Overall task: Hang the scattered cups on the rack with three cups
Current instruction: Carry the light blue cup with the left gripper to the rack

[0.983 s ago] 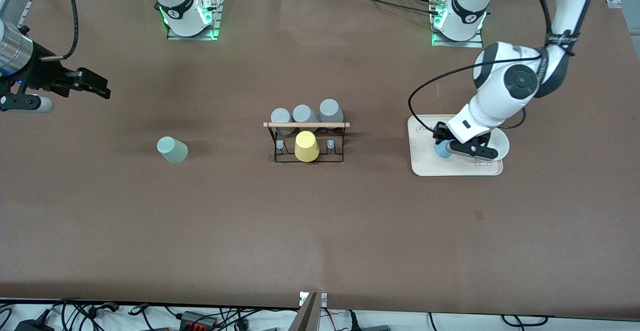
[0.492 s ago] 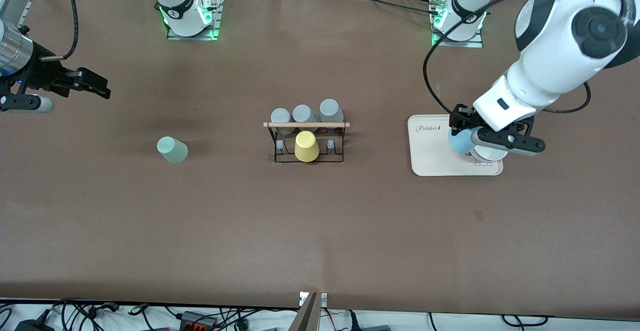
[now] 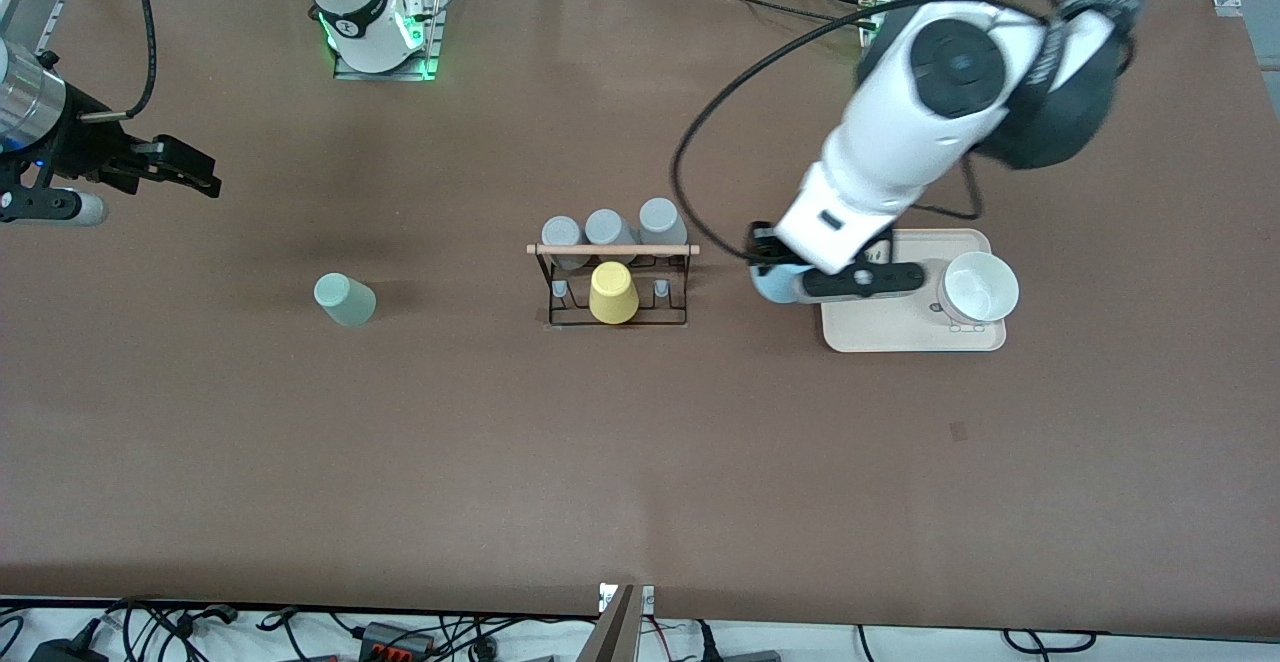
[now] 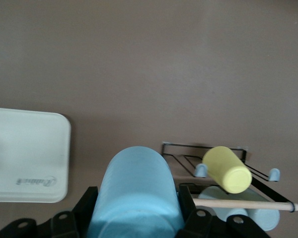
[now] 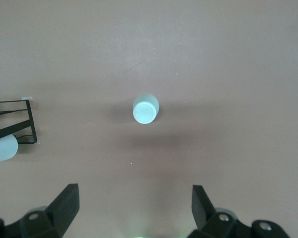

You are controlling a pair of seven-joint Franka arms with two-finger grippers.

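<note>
My left gripper is shut on the light blue cup, held over the table between the tray's edge and the rack. In the left wrist view that cup fills the space between the black fingers. The black wire rack with its wooden rod carries a yellow cup and three grey cups. The mint-green cup stands on the table toward the right arm's end. My right gripper waits open above that end, looking down on the mint cup.
A beige tray lies beside the rack toward the left arm's end, with a white bowl on it. Bare brown table stretches from the rack toward the front camera.
The left arm has lifted the blue cup off the tray and carried it toward the rack, uncovering the white bowl. The right arm has not moved.
</note>
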